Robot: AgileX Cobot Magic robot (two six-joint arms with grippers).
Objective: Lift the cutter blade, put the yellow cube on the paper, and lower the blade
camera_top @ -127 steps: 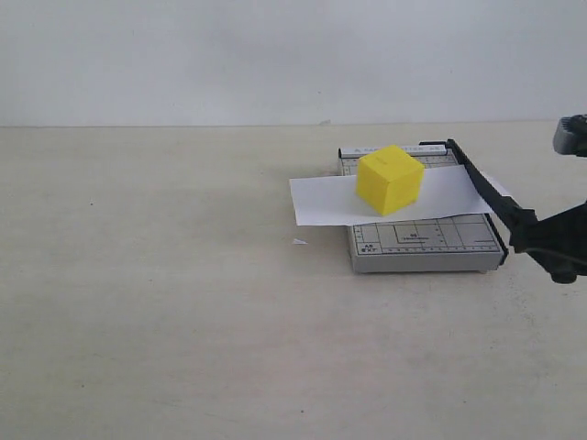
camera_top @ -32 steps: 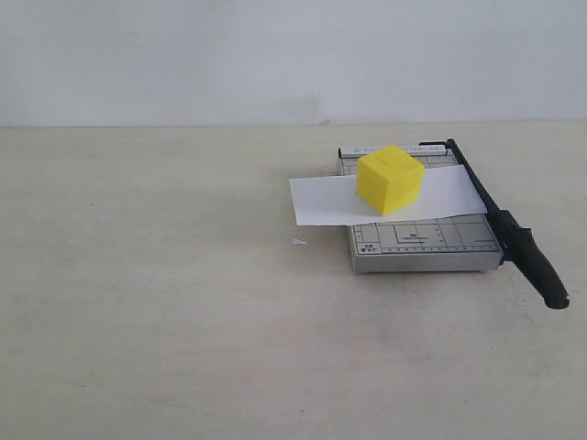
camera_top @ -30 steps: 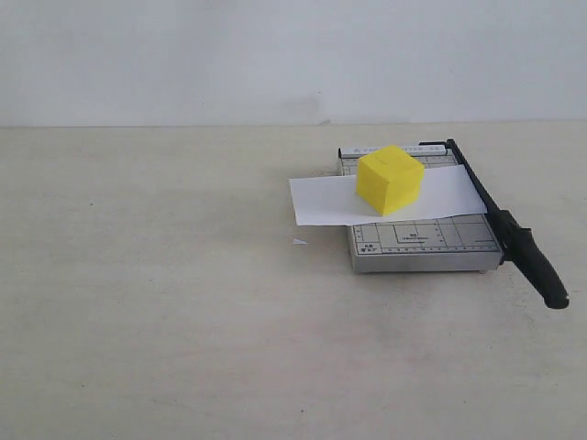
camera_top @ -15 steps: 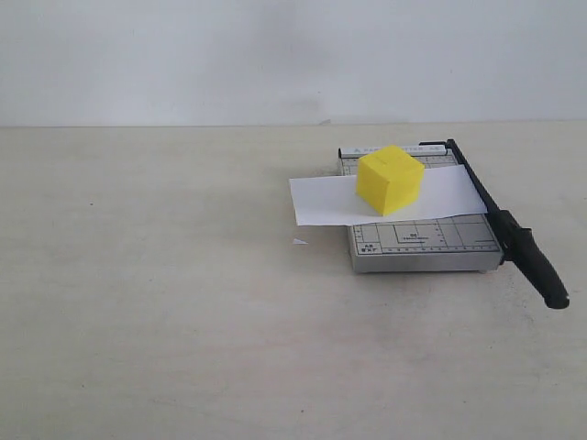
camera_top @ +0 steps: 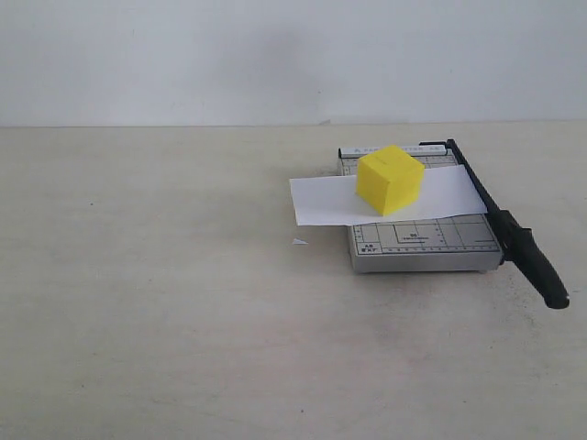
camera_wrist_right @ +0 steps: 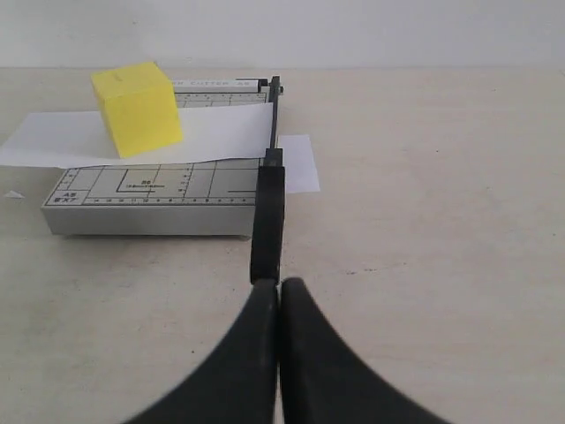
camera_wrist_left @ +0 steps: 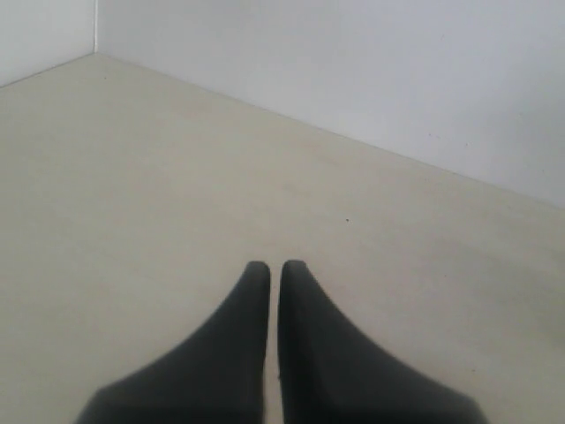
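The yellow cube (camera_top: 390, 180) (camera_wrist_right: 137, 108) rests on the white paper (camera_top: 321, 200) (camera_wrist_right: 62, 141), which lies across the grey trimmer base (camera_top: 424, 245) (camera_wrist_right: 150, 205). Along the base's right edge the black cutter blade (camera_top: 477, 191) (camera_wrist_right: 274, 115) lies lowered, its thick handle (camera_top: 536, 266) (camera_wrist_right: 267, 225) reaching past the base's near end. Neither gripper appears in the exterior view. In the right wrist view my right gripper (camera_wrist_right: 279, 284) is shut and empty, drawn back just behind the handle's tip. My left gripper (camera_wrist_left: 269, 267) is shut with nothing in it, above bare table far from the trimmer.
A tiny white paper scrap (camera_top: 299, 242) lies on the table left of the trimmer. Past the blade lies a cut strip of paper (camera_wrist_right: 298, 163). A pale wall (camera_top: 293, 55) backs the beige table (camera_top: 147, 312).
Four seconds ago the right gripper was at the blade's handle on the right; it has since left the exterior view. Over the last second nothing on the table has moved.
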